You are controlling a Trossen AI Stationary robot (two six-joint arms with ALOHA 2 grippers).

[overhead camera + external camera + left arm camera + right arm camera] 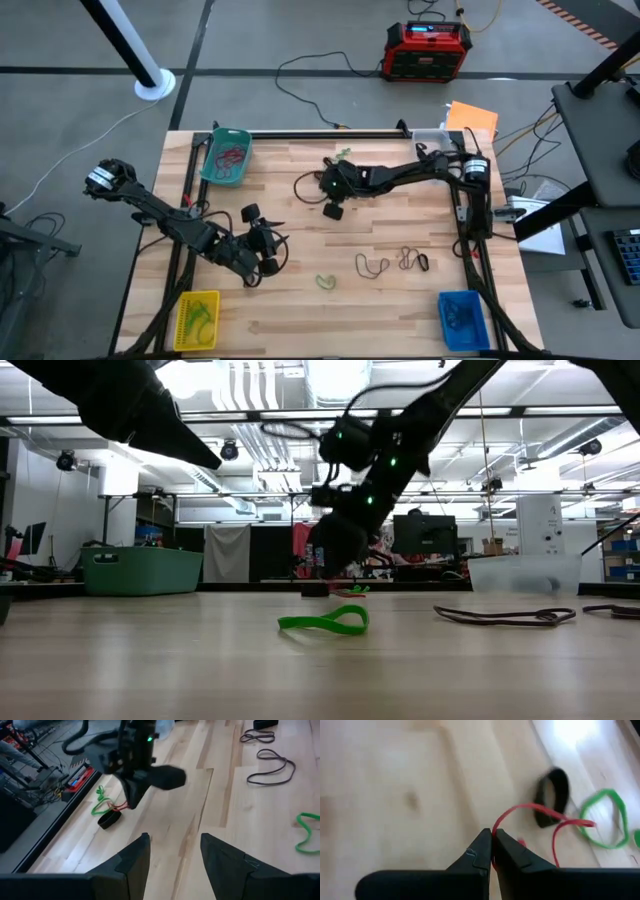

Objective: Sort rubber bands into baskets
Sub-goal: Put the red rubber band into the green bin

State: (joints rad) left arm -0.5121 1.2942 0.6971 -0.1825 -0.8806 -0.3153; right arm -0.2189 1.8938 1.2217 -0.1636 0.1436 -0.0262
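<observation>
Right hand (492, 836) fingers pinched together on red rubber band (540, 812), beside black band (552, 796); left hand (175, 855) apart, empty.

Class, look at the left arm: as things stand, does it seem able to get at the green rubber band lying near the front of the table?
Probably yes. The left gripper hovers with fingers apart, close to the green rubber band, with only bare table between them. The right gripper works farther back.

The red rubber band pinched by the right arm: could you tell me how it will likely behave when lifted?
The red rubber band is a thin loop, so it will probably dangle limp and weigh little. The right gripper holds only one strand between shut fingers, so it might slip free.
</observation>
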